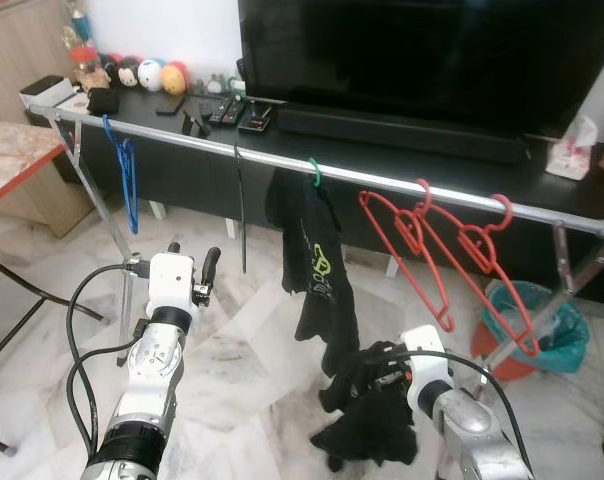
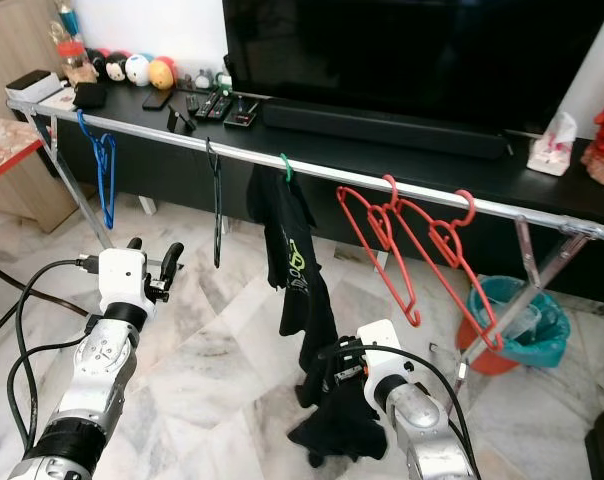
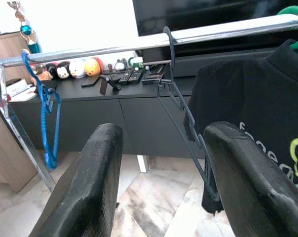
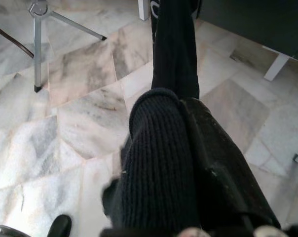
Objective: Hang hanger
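A rail point(image 1: 282, 155) crosses before the TV cabinet point(image 1: 402, 160). Left to right hang one hanger point(image 1: 125, 170), a second hanger point(image 1: 240, 215), a shirt point(image 1: 317, 260) and two hangers point(image 1: 452, 255). A bin point(image 1: 527, 325) sits right, beneath the rail.

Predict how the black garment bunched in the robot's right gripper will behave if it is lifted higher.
The black knitted garment will probably stay floppy: it sags in folds below the right gripper rather than holding shape. It looks light, hanging from one pinch. Its ribbed knit seems grippy, so slipping appears unlikely, though loose ends could snag the black printed T-shirt hanging from the metal rail.
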{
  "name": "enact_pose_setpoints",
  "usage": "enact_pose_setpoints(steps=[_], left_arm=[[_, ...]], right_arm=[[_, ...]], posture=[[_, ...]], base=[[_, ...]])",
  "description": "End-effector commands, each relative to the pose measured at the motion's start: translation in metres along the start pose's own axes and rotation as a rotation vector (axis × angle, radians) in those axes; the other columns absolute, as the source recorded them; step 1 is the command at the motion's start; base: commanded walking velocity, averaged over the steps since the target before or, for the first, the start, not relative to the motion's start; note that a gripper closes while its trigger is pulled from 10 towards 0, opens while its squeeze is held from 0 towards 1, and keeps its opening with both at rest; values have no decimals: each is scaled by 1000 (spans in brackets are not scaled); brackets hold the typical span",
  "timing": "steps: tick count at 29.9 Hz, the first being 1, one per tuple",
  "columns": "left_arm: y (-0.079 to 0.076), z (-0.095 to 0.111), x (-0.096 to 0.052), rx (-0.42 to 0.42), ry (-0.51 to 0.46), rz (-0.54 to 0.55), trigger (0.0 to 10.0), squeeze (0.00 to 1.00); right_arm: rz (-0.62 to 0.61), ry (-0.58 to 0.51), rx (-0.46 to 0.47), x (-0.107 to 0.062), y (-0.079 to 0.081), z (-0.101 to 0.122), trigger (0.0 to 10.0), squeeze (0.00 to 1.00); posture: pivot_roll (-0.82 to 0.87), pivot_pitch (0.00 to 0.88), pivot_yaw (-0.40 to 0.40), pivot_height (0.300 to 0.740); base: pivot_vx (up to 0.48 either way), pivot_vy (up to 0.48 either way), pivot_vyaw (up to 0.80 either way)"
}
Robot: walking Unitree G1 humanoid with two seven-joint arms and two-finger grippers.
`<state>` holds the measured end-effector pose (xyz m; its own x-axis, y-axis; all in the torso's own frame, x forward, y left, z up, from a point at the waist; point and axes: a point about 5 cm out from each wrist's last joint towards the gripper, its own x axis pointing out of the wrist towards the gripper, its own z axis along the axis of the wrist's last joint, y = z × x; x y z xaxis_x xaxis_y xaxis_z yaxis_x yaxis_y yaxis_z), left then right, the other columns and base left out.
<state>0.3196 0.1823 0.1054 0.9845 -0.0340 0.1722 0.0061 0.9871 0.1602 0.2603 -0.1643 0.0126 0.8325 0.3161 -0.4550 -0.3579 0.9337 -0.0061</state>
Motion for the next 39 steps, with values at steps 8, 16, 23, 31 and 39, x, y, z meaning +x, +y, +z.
enact_pose_setpoints(steps=[8,16,23,31,39], left_arm=[[-5,7,1,-1,-17,-17,10000,0],[-5,7,0,-1,-11,-16,10000,0],[-3,9,0,3,-15,-12,10000,0],[1,7,-7,23,1,-33,10000,0],[8,-7,-25,21,142,-205,10000,0]], right_arm=[[-4,-38,-22,0,-3,9,10000,0],[-3,-36,-23,0,-4,9,10000,0],[-2,-34,-25,-1,-4,8,10000,0],[1,-32,-29,-1,-3,7,10000,0],[-1,-29,-29,-2,-4,6,10000,0]], posture=[[18,0,-6,740],[17,0,-5,740],[17,0,-5,740],[18,0,-3,740],[25,0,-3,740]], base=[[308,0,0],[307,0,0],[313,0,0],[157,0,0],[0,0,0]])
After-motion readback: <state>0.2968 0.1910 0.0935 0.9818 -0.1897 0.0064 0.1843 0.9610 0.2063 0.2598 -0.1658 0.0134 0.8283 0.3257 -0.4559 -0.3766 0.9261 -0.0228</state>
